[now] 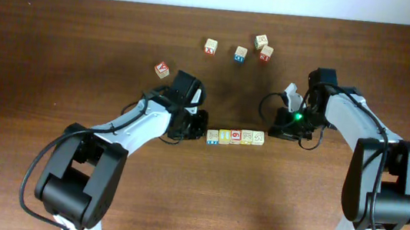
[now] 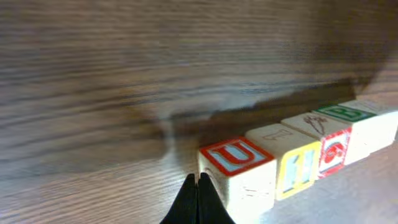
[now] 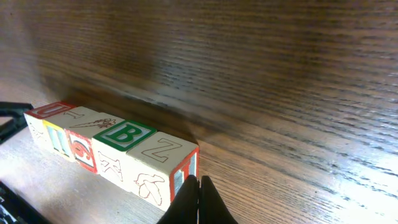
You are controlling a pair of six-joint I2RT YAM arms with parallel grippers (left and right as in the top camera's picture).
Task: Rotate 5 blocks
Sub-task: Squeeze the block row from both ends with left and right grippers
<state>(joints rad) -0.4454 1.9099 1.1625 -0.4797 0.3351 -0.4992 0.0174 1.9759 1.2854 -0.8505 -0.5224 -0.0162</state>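
**Row of five pinched end to end, set to swing as one**

The row of five blocks (image 1: 236,136) lies mid-worktop (image 1: 42,50), faces touching, running left to right between your two arms. From the left it reads U block (image 2: 239,171), yellow-marked block (image 2: 297,163), red 6 block (image 2: 334,152), B block (image 3: 127,134), Z block (image 3: 163,165).

Left end effector (image 2: 198,182): fingers together, nothing held, tip low against the left end face of the U block.

Right end effector (image 3: 199,182): also together and empty, tip at the right end face of the Z block. Touching or just off, you can't tell from the wrist view.

My read: closed fingers make a narrow pusher. One on each end keeps the row squeezed, so it should turn as one piece instead of scattering. Both contacts sit low and near an edge, so an off-axis push may skew the end cubes.

Four loose cubes (image 1: 266,54) and a blue-marked cube (image 1: 241,53) sit on the far side, well apart from the row. They play no part here.
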